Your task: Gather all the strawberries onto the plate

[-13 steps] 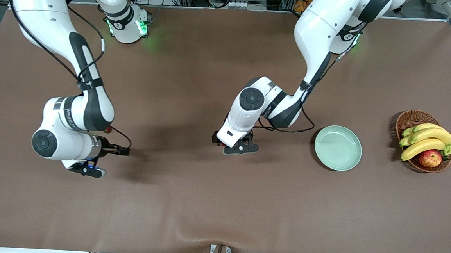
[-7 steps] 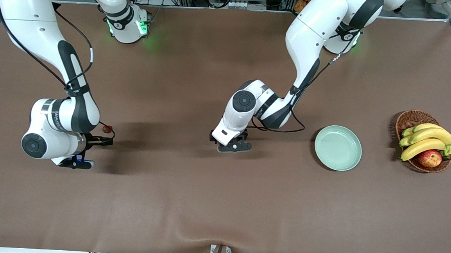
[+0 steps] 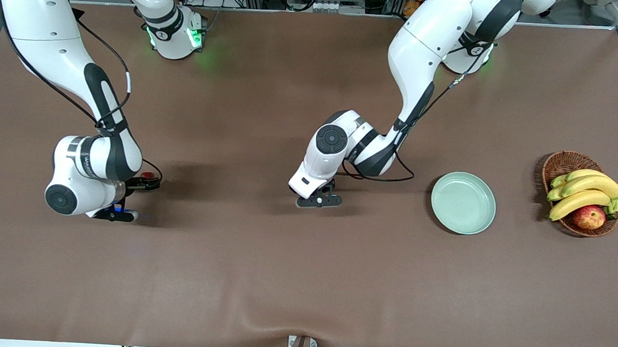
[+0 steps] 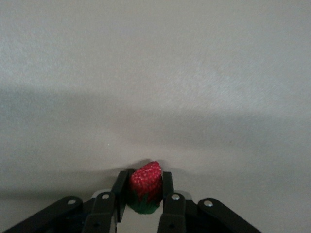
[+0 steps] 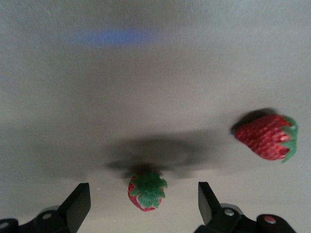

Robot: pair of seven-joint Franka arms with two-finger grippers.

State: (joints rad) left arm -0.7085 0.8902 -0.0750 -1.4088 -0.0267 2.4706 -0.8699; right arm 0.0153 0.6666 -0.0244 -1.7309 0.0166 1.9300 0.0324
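Left gripper [image 4: 145,201]: low at mid-table, pinched on a berry [image 4: 146,183] (cap toward the wrist)
Right gripper [image 5: 144,204]: fingers spread wide, low over a second berry [image 5: 147,190] at the right arm's end
Third berry [image 5: 266,136]: lying just beside that one
Plate [image 3: 463,203]: at 3 o'clock from the left gripper [image 3: 315,195], beside the fruit basket [image 3: 560,164]

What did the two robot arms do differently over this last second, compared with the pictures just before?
The left end effector closed on a small red strawberry with a green cap near the table's middle. The right end effector drifted toward the right arm's end, then partly back, and stands open around a second strawberry, a third lying beside. The pale mint-green round plate and brown wicker fruit basket stayed put.
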